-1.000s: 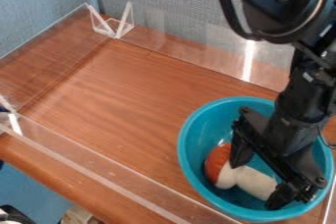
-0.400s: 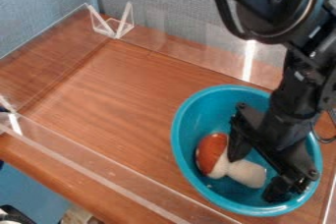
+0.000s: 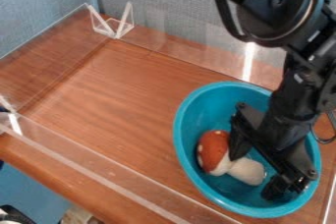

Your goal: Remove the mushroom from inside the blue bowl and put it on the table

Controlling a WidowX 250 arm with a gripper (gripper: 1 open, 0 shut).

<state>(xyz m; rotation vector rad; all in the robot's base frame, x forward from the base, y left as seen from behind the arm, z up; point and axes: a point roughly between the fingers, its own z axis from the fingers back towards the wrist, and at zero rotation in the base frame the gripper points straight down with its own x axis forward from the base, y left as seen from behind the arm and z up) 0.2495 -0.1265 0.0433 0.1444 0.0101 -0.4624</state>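
Inside blue bowl (image 3: 199, 120) at desk's (image 3: 105, 90) four o'clock corner: mushroom (image 3: 227, 158) lying on its side. Claw (image 3: 266, 164) spread wide, lowered just beside the stem, gripping nothing.

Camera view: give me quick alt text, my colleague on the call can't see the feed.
A black robot gripper, pointing down with its jaws open, reaches into a teal-blue bowl beside a toy mushroom that lies on its side, not yet gripped. The bowl sits at the near right of a reddish-brown wooden table edged with clear acrylic walls.
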